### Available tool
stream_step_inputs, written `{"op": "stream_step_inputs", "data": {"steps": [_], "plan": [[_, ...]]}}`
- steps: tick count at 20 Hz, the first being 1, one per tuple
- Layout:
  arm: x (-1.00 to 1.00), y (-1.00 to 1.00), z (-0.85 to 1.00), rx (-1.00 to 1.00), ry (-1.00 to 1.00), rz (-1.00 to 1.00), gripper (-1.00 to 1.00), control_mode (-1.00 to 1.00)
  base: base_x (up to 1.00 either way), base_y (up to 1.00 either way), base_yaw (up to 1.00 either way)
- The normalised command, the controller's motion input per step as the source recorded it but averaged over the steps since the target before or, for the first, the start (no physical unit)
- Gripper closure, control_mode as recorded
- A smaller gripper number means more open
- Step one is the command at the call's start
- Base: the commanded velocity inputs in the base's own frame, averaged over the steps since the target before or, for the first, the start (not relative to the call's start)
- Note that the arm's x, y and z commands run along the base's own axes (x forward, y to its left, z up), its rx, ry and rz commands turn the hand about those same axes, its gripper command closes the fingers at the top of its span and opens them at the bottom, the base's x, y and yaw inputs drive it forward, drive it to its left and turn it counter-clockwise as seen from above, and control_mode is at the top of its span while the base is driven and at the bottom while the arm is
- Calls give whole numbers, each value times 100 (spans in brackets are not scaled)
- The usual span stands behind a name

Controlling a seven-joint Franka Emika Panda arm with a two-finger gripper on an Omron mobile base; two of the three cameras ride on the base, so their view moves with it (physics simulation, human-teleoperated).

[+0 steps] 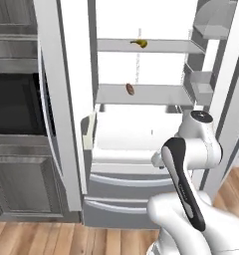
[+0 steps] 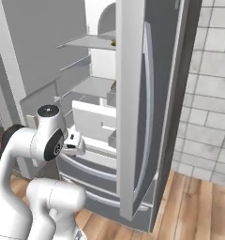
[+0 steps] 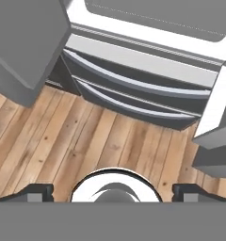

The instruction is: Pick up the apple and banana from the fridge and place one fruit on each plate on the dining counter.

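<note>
Dark fingers [image 3: 39, 192] set wide apart, nothing between them, pointing down at wooden floor [image 3: 63, 136] before fridge [image 1: 141, 129] drawers. Gripper [image 3: 113, 193] low, folded near arm's own base, well apart from fruit. Banana [image 1: 139, 43] on upper shelf [image 1: 151, 46]; small dark red-brown item, likely apple [image 1: 130, 89], on shelf below. Judgement: both light; banana soft-skinned, bruises, best pinched across middle of curve. Apple firm, smooth, rolls easily; grip across widest part, moderate squeeze.

Banana [image 2: 114, 43] and apple [image 2: 114, 86] are largely hidden behind the fridge door [image 2: 133, 108] in the right view; gripper [image 3: 113, 192] fingertips are cropped at the frame edge.
</note>
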Motion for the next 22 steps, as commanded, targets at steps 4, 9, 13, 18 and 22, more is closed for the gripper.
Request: {"op": "stream_step_inputs", "data": {"steps": [4,9,13,18,22], "plan": [[0,0,0,0,0,0,-100,100,45,27,-28],[0,0,0,0,0,0,-100,100,53,29,-28],[0,0,0,0,0,0,-100,100,33,53,-24],[0,0,0,0,0,0,-100,100,47,25,-18],[0,0,0,0,0,0,-100,100,51,35,-10]]}}
